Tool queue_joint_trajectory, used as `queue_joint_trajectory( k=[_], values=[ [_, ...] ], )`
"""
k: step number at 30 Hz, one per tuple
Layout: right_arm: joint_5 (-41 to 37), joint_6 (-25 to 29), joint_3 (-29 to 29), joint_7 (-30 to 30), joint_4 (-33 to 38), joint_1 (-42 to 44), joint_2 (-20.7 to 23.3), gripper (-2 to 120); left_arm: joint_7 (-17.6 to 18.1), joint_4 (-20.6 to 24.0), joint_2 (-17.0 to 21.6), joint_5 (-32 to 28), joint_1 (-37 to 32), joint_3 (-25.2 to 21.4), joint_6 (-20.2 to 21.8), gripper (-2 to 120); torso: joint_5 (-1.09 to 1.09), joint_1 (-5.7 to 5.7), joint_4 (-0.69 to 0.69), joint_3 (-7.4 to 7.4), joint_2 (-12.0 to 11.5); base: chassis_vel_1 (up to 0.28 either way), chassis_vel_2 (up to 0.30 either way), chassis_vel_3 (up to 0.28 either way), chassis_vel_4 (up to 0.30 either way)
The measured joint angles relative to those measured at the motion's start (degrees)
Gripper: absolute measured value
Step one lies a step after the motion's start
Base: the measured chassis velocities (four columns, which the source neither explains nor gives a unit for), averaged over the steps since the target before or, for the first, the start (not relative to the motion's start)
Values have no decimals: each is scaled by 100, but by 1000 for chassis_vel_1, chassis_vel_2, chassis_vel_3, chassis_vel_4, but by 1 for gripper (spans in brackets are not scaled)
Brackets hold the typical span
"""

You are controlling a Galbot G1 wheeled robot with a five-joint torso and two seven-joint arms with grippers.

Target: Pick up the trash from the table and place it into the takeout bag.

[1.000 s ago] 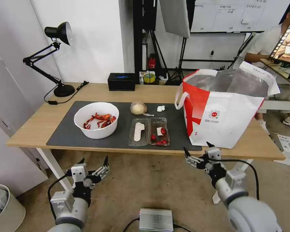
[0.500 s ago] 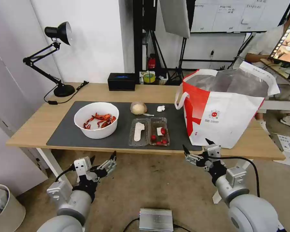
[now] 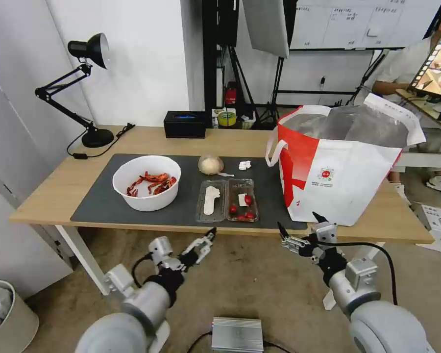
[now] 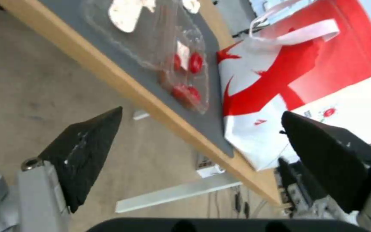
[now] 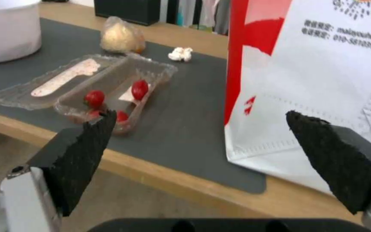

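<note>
Both grippers hang in front of the table [image 3: 49, 196], higher than its top, over the bare floor, with their fingers spread and nothing between them. The left gripper [image 3: 203, 243] points forward toward the table edge just under the clear tray [image 3: 227, 200]; its wrist view looks past its two dark fingertips [image 4: 84, 151] at the tray [image 4: 168, 61] with its small red fruits and at the red-and-white bag [image 4: 323, 64] beyond. The right gripper [image 3: 299, 230] sits near the bag's lower front corner, with the table edge between it and everything on top. From its wrist view, nearest past the edge is the dark mat [image 5: 185, 106], then the tray [image 5: 108, 87] lying open on it, with the bag [image 5: 323, 71] standing close alongside. Farther back lie the tan wrapped ball [image 5: 121, 37] and the small white tissue wad [image 5: 180, 53], with the white bowl [image 5: 7, 29] off to the far side. The bowl [image 3: 147, 182] holds red shells and sits on the mat ahead of the left gripper. Behind all this stand a black box [image 3: 184, 124] and a black desk lamp [image 3: 81, 88] near the wall.
</note>
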State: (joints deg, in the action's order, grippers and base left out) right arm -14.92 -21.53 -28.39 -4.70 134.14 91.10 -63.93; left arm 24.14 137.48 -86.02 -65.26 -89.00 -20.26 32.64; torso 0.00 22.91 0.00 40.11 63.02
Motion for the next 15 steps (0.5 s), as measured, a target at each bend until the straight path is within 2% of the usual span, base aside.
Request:
queue_joint_trajectory(
  k=[15],
  values=[
    [164, 34, -254, -1, 186, 438, -209, 100, 262, -861, -223, -453, 1013, 524, -413, 100, 0, 0, 0, 0, 0, 0, 0, 0, 0]
  ],
)
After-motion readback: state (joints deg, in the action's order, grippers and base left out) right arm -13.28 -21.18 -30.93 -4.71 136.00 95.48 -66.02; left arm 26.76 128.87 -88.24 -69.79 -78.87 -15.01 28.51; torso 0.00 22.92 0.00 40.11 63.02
